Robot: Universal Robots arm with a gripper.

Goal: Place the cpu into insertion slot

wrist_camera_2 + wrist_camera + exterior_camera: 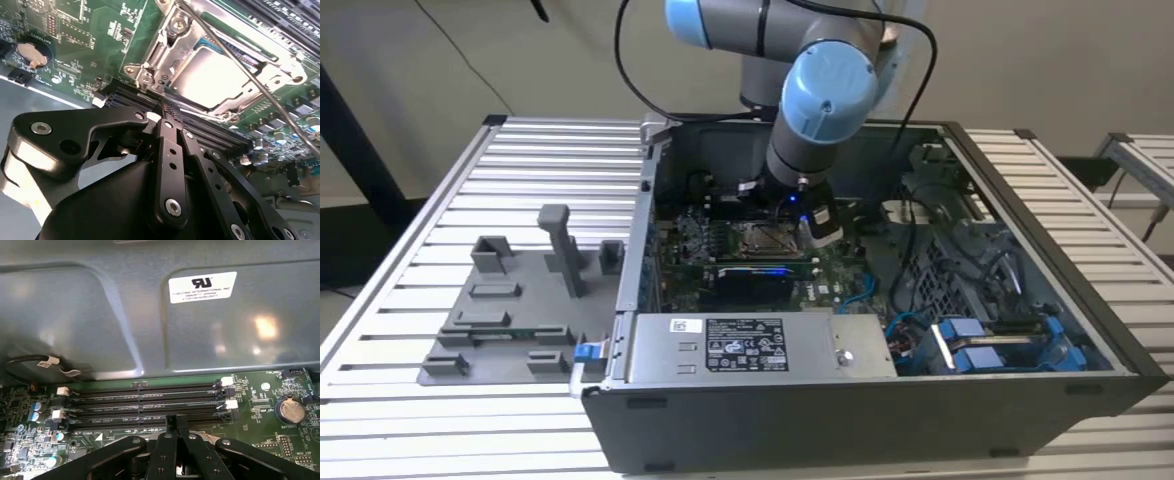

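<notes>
Our gripper (pixel 167 107) hangs clenched on nothing, just above the memory slots (pixel 150 402). Beyond it the cpu (pixel 210 80) lies inside the insertion slot (pixel 165 50), so placing looks done. We judge any further move must clear the wire lever (pixel 250 75).

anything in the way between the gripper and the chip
Yes: a thin wire lever slants across the chip, which lies inside the socket frame. The gripper hovers beside it over the memory slots.
</notes>
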